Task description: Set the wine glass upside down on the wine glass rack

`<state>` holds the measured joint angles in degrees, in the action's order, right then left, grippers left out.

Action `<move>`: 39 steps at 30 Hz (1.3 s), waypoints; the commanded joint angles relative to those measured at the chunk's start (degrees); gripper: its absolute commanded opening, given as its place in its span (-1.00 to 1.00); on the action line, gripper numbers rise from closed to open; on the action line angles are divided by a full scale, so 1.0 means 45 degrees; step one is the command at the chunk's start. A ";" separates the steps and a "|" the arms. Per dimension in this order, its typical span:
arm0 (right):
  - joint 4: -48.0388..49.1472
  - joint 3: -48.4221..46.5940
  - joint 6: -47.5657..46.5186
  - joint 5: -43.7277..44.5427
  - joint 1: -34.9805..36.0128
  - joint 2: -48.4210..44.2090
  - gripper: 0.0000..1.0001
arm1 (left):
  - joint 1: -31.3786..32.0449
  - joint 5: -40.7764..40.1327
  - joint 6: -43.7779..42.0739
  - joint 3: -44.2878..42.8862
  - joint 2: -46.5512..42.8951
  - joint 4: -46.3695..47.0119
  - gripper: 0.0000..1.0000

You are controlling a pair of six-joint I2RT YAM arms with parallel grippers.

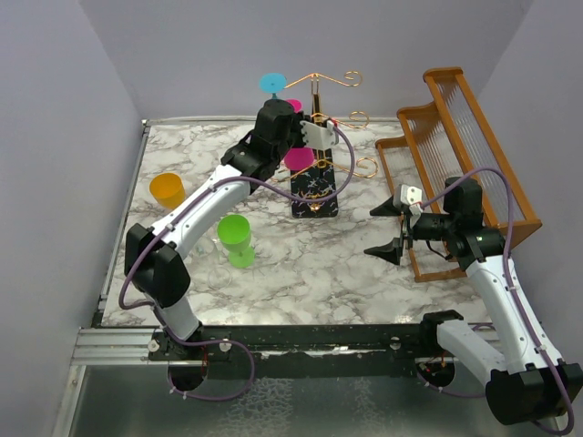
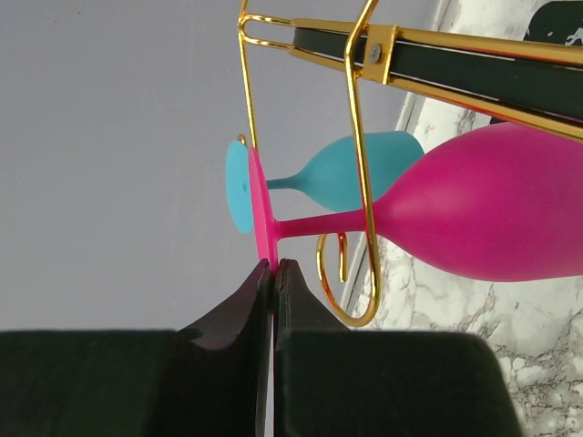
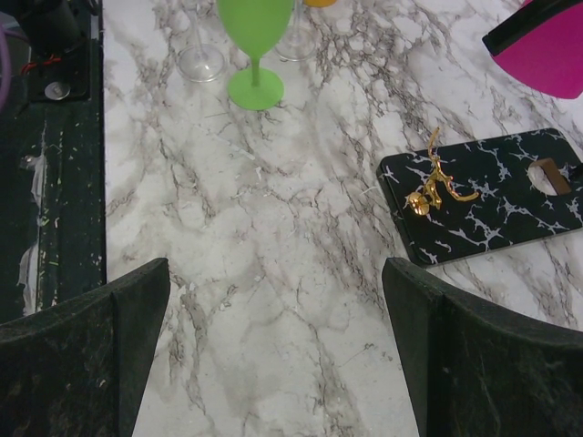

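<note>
Left pincer point(image 2: 274, 266) is closed tight, its two dark fingertips pressed together right at the rim of the pink wine glass's point(image 2: 492, 205) foot. That thin rim is pinched between them.

Right pincer point(image 1: 372, 231) hangs with its jaws spread wide over the right half of the marble table point(image 1: 301, 273), holding nothing.

A brown wooden slatted rack point(image 1: 444, 73) stands along the table's right edge, toward the far right corner. The wine glass rack point(image 1: 314, 193), gold wire on a black speckled base, stands near the middle of the far edge.

The overhead view shows the left arm reaching to this rack, hiding much of the pink wine glass. The left wrist view alone shows the hang clearly: the stem passes through a gold wire loop, and overhead the foot sits above the bowl. A blue wine glass point(image 2: 355, 173) hangs just behind it the same way.

A green wine glass point(image 1: 235, 232) stands upright toward the near left corner, and an orange cup point(image 1: 167, 188) sits by the left edge. Only the right wrist view shows what looks like a clear glass foot point(image 3: 201, 62) just beside the green one.
</note>
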<state>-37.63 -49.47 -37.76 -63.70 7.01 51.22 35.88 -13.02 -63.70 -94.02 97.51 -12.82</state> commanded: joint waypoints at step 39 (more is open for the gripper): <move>0.0485 0.0217 0.0169 0.0284 -0.0151 -0.0061 0.99 | -0.0408 -0.0963 0.0823 -0.0201 -0.0419 -0.2256 -1.00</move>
<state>-37.19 -49.21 -37.69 -63.46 6.63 51.22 34.76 -15.88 -61.21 -92.38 95.13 -21.85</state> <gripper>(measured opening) 0.994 0.020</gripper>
